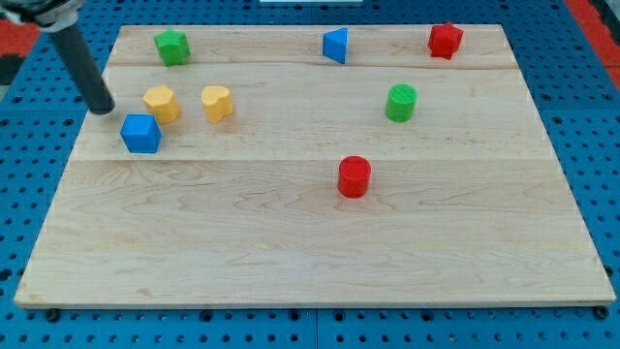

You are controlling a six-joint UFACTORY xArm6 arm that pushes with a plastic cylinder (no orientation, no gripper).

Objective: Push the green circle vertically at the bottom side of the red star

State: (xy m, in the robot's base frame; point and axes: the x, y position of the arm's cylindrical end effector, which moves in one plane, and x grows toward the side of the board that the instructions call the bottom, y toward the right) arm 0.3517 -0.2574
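Observation:
The green circle (401,102) stands on the wooden board (310,242) right of centre, in the upper half. The red star (446,40) sits near the board's top right corner, up and to the right of the green circle. My tip (102,108) is at the board's left side, far from both, just above and left of the blue cube (141,133) and left of a yellow block (162,103).
A second yellow block (217,102) lies right of the first. A green star (172,47) is at the top left, a blue triangle (335,46) at the top middle, and a red cylinder (355,176) below and left of the green circle.

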